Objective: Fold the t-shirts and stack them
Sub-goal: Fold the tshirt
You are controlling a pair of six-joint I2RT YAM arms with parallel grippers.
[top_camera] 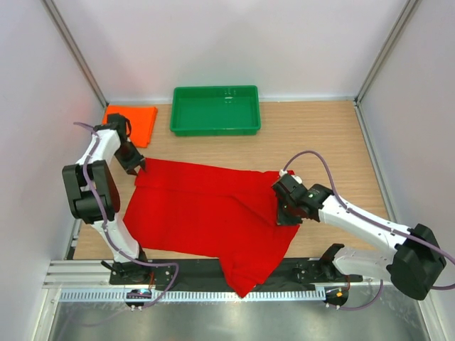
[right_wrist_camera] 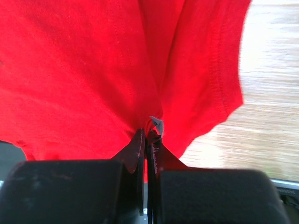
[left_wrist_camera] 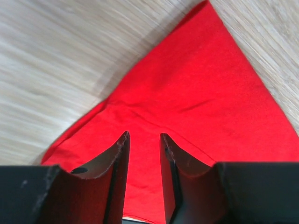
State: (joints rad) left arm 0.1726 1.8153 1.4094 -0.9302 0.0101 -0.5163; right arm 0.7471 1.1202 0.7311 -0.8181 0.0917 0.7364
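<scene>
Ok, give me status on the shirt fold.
Left claw open over corner of red t-shirt. Right claw shut on it near a sleeve. Shirt spread, not folded; orange t-shirt folded far left. Green tray apart, not in the way.

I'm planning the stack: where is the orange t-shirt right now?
In the top view, the orange t-shirt lies at the far left corner of the table, just left of the green tray and beyond the left gripper.

Green plastic tray [top_camera: 215,131] at far edge of wooden table [top_camera: 313,135]; white walls [top_camera: 213,42] around.
</scene>
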